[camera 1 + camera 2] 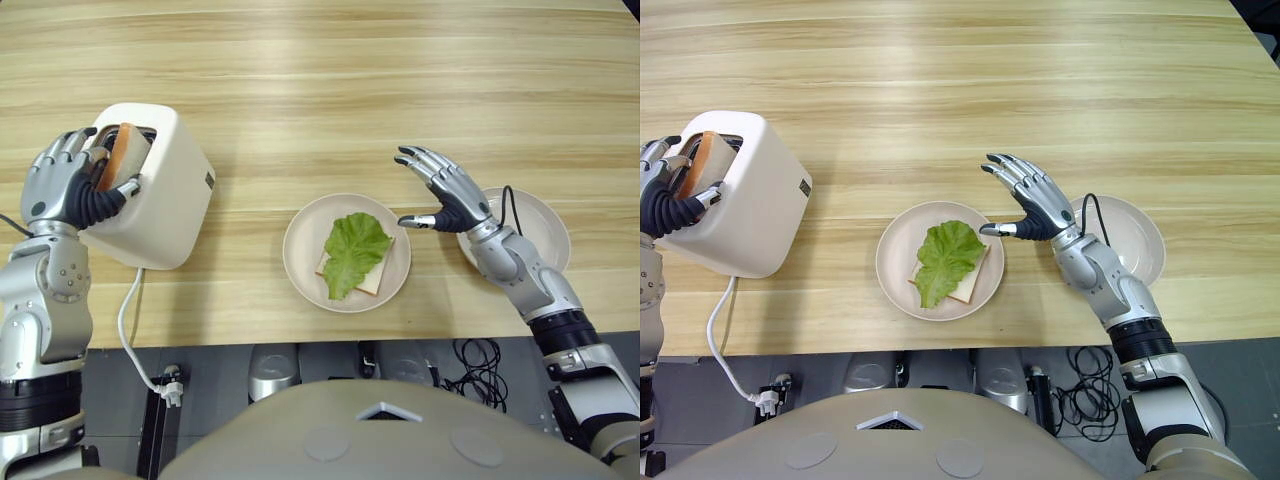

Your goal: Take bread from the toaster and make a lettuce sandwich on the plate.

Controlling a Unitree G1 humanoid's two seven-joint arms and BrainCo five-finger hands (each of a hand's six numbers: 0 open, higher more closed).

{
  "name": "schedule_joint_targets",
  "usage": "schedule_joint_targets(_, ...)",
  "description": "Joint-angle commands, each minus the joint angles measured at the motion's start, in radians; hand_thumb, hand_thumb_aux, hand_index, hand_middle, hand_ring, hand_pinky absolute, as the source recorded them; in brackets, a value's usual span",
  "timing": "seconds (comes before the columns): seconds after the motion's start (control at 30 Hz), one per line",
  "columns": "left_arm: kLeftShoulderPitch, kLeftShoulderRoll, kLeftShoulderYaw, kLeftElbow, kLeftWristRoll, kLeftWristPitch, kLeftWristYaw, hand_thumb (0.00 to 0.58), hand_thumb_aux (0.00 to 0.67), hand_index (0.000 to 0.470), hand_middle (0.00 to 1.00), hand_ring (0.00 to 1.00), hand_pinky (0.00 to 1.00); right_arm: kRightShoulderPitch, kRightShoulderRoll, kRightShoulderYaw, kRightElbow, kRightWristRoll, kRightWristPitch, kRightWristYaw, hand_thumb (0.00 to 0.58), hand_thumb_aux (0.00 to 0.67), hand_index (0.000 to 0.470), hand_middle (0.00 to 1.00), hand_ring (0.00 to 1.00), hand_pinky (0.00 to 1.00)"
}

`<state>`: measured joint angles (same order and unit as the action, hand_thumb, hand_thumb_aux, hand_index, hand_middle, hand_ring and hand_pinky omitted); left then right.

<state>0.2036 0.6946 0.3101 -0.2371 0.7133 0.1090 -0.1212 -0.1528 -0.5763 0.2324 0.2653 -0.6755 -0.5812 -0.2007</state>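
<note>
— Where was the bread at that moment?

— In two places. The bottom slice (374, 280) lay on the plate (300, 230), and the lettuce leaf (352, 250) was spread over it, so only its right edge and lower corner showed. The toast slice (122, 152) stood upright in the slot of the toaster (160, 200), well to the left of the plate.

— And the left hand?

— The left hand (62, 185) was at the toaster's far-left side, farther from the plate than the toaster itself. Its fingers were still open around the toast slice, thumb toward one face and the others toward the opposite face. The slice was partly inside the slot.

— What about the right hand?

— The right hand (447, 192) hovered just to the right of the plate, beside its rim, over the table (350, 90). Its fingers were spread and relaxed, holding nothing, and the thumb pointed toward the plate.

— Anything else around?

— A second dish (545, 222) sat to the right of the plate, partly under the right forearm. A white cord (128, 320) ran from the toaster over the near table edge, left of the plate.
</note>
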Motion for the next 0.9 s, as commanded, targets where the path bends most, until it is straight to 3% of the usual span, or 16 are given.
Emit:
schedule_joint_targets(0.03,-0.027,0.002,0.002,-0.017,0.001,0.020,0.007,0.569,0.578,0.397,0.00,0.00,0.00,0.010,-0.005,-0.008,0.009,0.005,-0.001,0.005,0.000,0.000,0.000,0.00,0.00,0.00)
schedule_joint_targets(0.07,-0.035,0.004,0.003,-0.021,0.001,0.021,0.010,0.573,0.596,0.409,0.00,0.00,0.00,0.011,-0.004,-0.008,0.009,0.004,0.000,0.005,0.000,0.000,0.000,0.00,0.00,0.00)
schedule_joint_targets(0.1,-0.045,0.005,0.002,-0.023,-0.001,0.019,0.012,0.580,0.670,0.460,0.00,0.00,0.00,0.012,-0.002,-0.008,0.008,0.003,0.001,0.004,0.000,0.000,0.000,0.00,0.00,0.00)
schedule_joint_targets(0.53,-0.105,-0.011,0.025,-0.070,-0.078,0.012,0.001,0.580,0.670,0.460,0.00,0.00,0.00,0.008,0.014,-0.002,0.014,-0.009,0.008,-0.002,0.000,0.000,0.000,0.00,0.00,0.00)
schedule_joint_targets(0.57,-0.114,-0.006,0.034,-0.078,-0.084,0.016,0.000,0.580,0.670,0.460,1.00,1.00,1.00,0.008,0.014,-0.003,0.014,-0.009,0.009,-0.003,0.000,0.000,0.000,0.00,0.00,0.00)
schedule_joint_targets(0.9,-0.211,0.054,0.093,-0.116,-0.083,0.030,0.006,0.580,0.670,0.460,1.00,1.00,1.00,-0.008,0.015,0.000,0.021,-0.028,0.013,-0.021,0.000,0.000,0.000,0.00,0.00,0.00)
